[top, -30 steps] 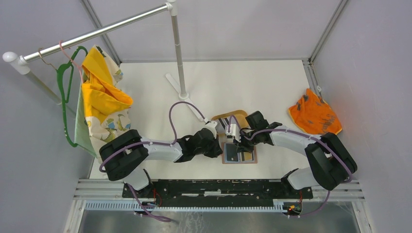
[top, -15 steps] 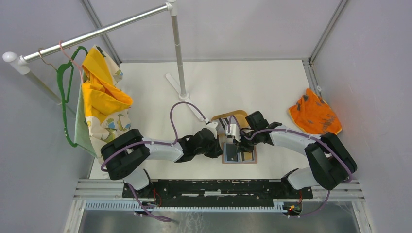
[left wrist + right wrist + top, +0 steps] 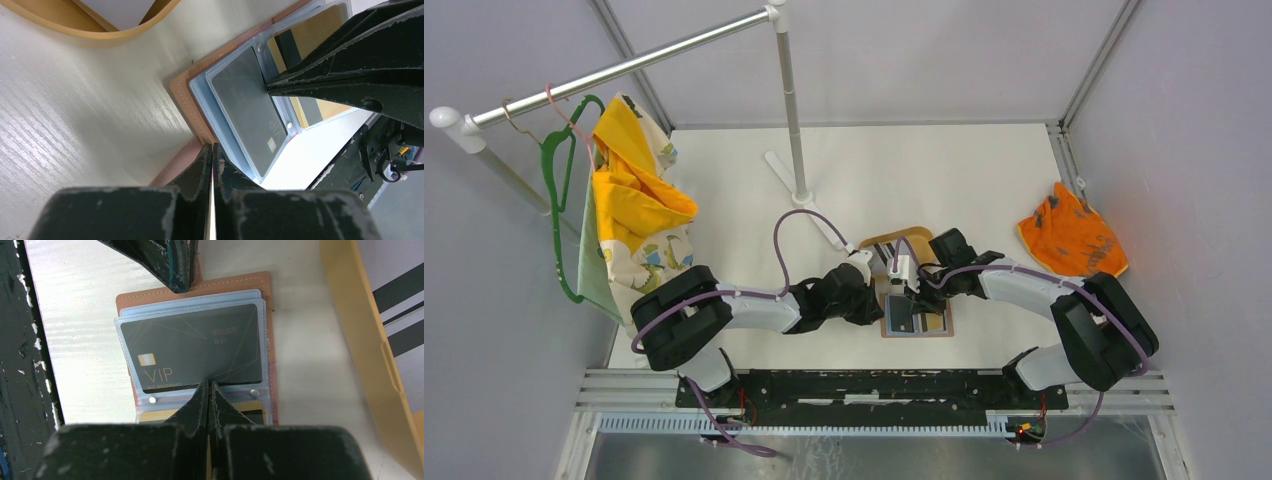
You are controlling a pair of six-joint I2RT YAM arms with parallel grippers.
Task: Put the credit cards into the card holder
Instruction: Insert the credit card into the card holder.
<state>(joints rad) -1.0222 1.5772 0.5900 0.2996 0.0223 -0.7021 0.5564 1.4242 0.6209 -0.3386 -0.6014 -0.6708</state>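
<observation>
Black "VIP" card [image 3: 192, 347] in brown card holder [image 3: 225, 284], left gripper [image 3: 212, 147] and right gripper [image 3: 208, 384] closed.

Stitched leather card holder [image 3: 225, 286], glossy plastic sleeves [image 3: 170, 400], matt black card [image 3: 200, 345].

Both arms lean in to the middle of the white table [image 3: 984, 180], where the card holder [image 3: 924, 334] lies open and flat. The left gripper [image 3: 876, 308] is at its left edge, the right gripper [image 3: 912, 300] at its middle. A dark card [image 3: 901, 319] and a gold card [image 3: 934, 322] show inside. A tan tray [image 3: 886, 240] lies just behind it.
</observation>
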